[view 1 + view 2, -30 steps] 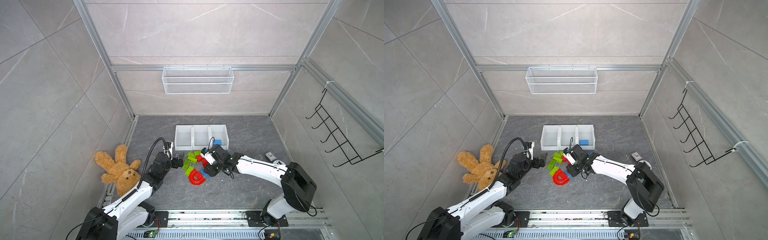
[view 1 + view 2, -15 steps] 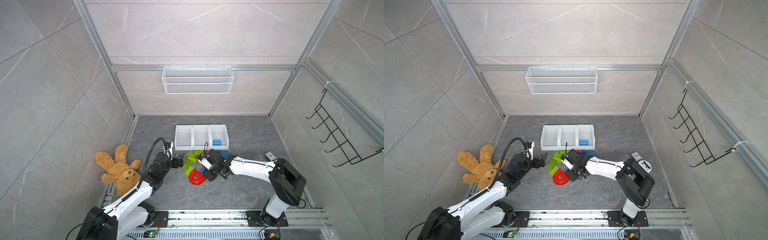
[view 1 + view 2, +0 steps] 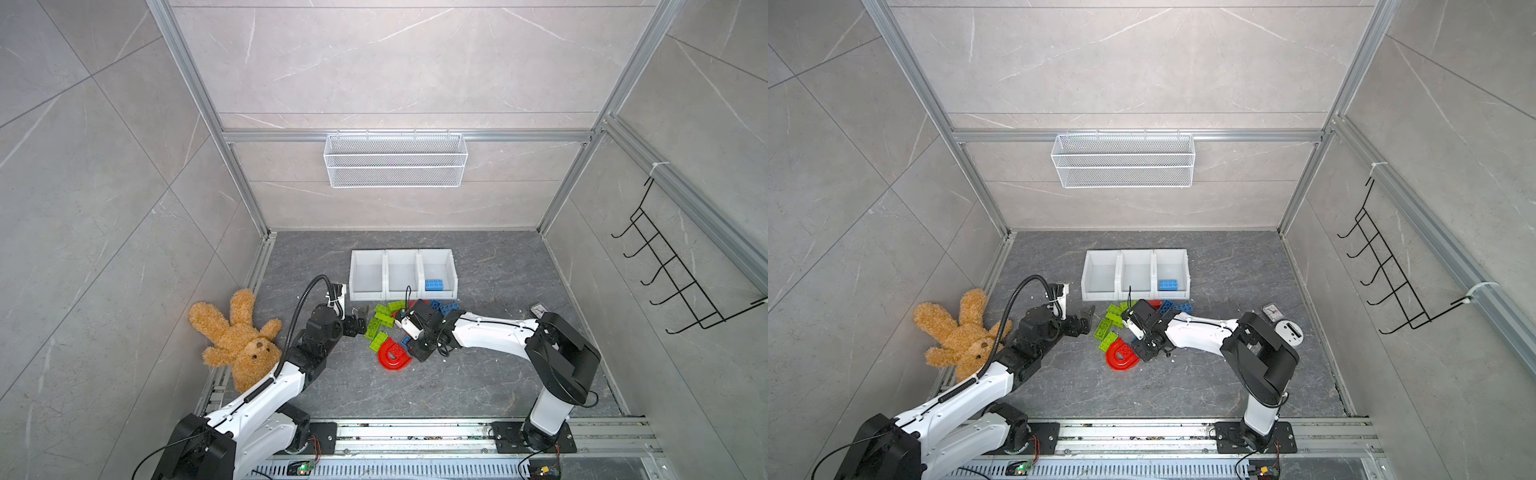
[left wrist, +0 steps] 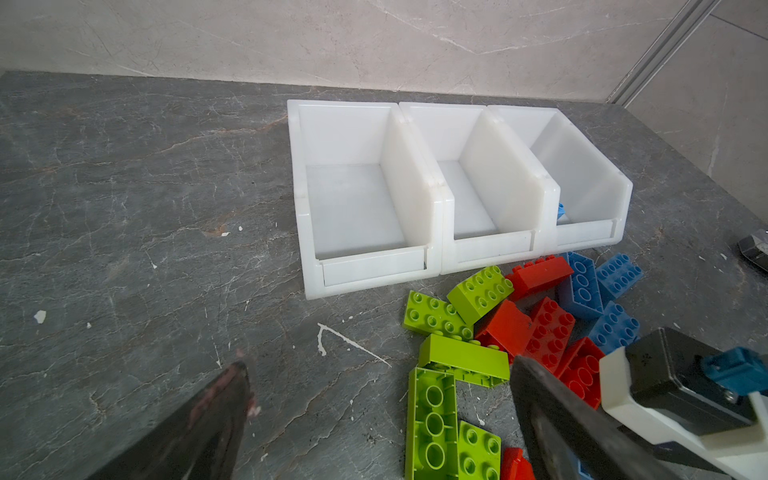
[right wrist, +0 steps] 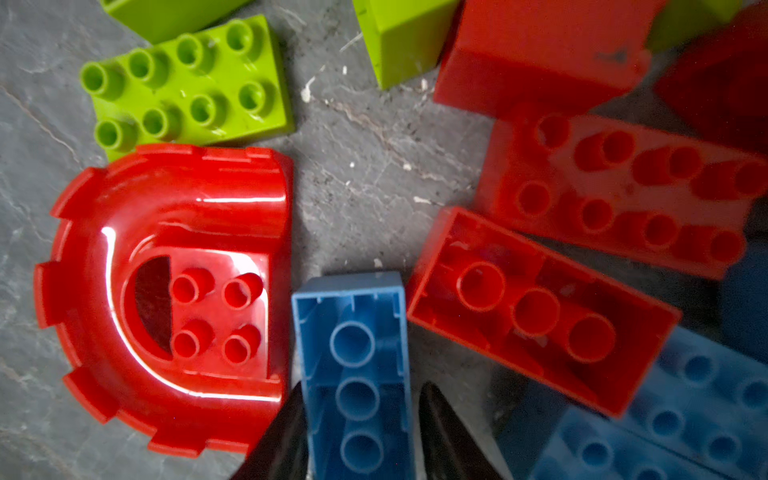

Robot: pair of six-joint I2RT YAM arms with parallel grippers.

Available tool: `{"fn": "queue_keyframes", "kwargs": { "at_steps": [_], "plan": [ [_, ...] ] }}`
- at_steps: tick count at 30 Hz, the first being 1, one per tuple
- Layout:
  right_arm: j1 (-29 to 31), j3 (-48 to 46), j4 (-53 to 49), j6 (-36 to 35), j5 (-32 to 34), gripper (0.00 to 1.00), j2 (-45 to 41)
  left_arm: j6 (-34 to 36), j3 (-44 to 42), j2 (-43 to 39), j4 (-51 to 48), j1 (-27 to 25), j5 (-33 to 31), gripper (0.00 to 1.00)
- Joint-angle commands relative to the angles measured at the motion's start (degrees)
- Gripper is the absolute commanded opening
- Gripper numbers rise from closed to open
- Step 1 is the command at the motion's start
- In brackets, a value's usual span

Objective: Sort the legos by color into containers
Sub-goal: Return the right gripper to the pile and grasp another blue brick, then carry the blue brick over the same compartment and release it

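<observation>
An upside-down blue brick (image 5: 353, 353) lies on the floor beside a red arch piece (image 5: 174, 195). My right gripper (image 5: 361, 399) is open and straddles it: one finger touches its side, the other stands a sliver off. In both top views that gripper (image 3: 415, 351) (image 3: 1144, 351) hangs low over the pile's near edge. Green bricks (image 3: 380, 322) (image 4: 461, 357), red bricks (image 4: 540, 274) and blue bricks (image 4: 619, 274) lie before three white bins (image 3: 365, 295). One blue brick (image 3: 433, 285) is in the right bin. My left gripper (image 4: 379, 365) (image 3: 359, 318) is open and holds nothing, left of the pile.
A teddy bear (image 3: 241, 336) lies at the left wall beside my left arm. Two small devices (image 3: 1273, 311) (image 3: 1289, 330) sit on the floor right of the pile. A wire basket (image 3: 395, 160) hangs on the back wall and a hook rack (image 3: 673, 274) on the right wall.
My right gripper has shifted toward the near edge of the pile and its jaws have narrowed round the blue brick. The left arm has not moved.
</observation>
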Motion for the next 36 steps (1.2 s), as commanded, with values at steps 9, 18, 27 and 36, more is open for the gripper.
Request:
{"fn": "queue_keyframes", "kwargs": {
  "at_steps": [9, 18, 27, 36],
  "plan": [
    [0.35, -0.27, 0.28, 0.26, 0.81, 0.35, -1.28, 0.57, -0.15, -0.40, 1.46, 0.27, -0.42, 0.99],
    [0.43, -3.31, 1.22, 0.78, -1.75, 0.29, -10.83, 0.53, -0.15, -0.17, 1.69, 0.26, -0.14, 0.99],
    [-1.27, -1.32, 2.58, 0.45, -0.44, 0.29, -14.24, 0.57, -0.19, -0.59, 1.59, 0.30, -0.07, 0.99],
    [-13.38, 3.64, 8.40, 5.63, -2.80, 0.31, -13.06, 0.66, -0.24, -0.72, 1.34, 0.26, -0.31, 1.00]
  ]
}}
